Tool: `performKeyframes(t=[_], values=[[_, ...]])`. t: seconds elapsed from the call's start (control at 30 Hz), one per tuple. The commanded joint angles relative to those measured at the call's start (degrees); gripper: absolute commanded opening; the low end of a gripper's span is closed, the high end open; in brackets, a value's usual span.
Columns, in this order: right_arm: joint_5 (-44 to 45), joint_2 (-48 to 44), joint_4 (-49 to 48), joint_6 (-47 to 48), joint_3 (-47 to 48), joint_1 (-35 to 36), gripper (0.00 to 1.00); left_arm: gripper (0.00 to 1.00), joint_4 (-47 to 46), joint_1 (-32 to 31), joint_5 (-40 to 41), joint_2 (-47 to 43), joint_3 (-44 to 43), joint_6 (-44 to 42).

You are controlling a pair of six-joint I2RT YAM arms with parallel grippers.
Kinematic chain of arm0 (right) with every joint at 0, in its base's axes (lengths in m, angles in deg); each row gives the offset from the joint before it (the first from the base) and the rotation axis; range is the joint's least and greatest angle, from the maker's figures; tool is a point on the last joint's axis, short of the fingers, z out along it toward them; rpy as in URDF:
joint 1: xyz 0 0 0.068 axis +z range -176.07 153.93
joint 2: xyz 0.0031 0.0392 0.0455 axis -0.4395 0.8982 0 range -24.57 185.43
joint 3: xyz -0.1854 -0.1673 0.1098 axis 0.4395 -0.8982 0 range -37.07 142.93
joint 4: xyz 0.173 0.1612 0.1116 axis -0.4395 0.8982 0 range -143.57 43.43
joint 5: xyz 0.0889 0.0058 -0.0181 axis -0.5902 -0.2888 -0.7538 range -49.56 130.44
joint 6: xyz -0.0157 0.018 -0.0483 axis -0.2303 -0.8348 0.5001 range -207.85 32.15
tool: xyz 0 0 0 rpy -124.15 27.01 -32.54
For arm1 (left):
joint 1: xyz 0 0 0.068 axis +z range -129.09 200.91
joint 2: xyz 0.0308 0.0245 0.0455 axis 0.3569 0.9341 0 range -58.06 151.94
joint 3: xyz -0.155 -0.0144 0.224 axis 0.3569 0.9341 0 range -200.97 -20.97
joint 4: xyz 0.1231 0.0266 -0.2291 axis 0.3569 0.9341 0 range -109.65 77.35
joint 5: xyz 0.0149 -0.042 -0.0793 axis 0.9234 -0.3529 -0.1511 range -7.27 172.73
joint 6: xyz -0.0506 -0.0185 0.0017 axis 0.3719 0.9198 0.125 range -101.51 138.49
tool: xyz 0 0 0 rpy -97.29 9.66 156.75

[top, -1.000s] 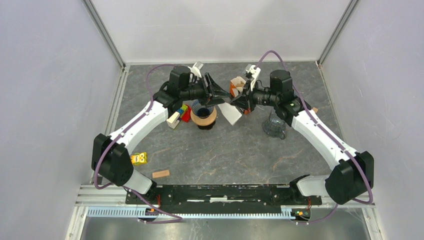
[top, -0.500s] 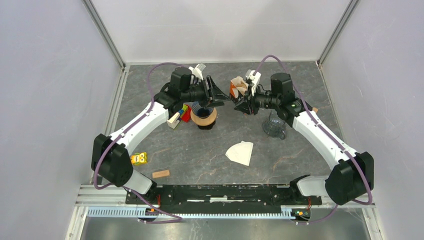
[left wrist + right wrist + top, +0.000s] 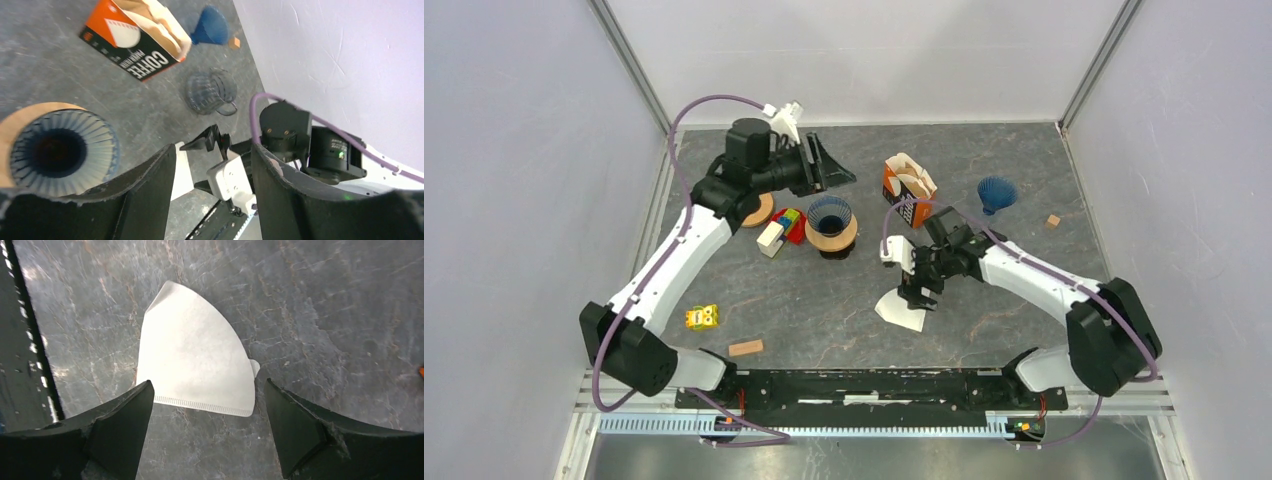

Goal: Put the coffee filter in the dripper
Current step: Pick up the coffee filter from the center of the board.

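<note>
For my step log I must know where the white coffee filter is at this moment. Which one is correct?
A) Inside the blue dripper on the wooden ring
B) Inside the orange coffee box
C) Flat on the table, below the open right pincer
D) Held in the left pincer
C: the coffee filter lies flat on the table below the right pincer, whose jaws stand wide open, and the dripper has no paper inside.

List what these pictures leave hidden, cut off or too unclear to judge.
- Top external: the right gripper covers part of the coffee filter; contact unclear.
- Top external: the right arm hides the glass carafe, seen only from the left wrist.
- Left wrist: a finger of the left gripper and the frame edge cut off the dripper.
</note>
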Motion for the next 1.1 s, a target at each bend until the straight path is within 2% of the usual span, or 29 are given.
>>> performKeyframes(t=[0.0,0.3,0.5,0.9,1.07], values=[[7.42,3.51,-3.54,6.18,-0.51,2.59,0.88,0.64,1.09,3.78,1.27,-3.38,-1.39,-4.47],[9.46,11.27,-5.79,7.85,1.88,5.0,0.9,0.64,-0.6,6.67,-0.46,-6.24,0.55,-2.78],[10.26,13.76,-6.35,7.58,1.51,6.04,0.83,0.64,-1.84,7.14,-2.04,-6.24,1.54,-0.94],[10.05,13.19,-5.58,6.89,0.53,5.95,0.44,0.63,-2.28,7.32,-1.95,-6.45,2.1,-1.48],[9.43,11.23,-4.72,6.19,1.37,5.85,0.34,0.63,-1.87,7.32,-1.44,-6.4,2.08,-3.1]])
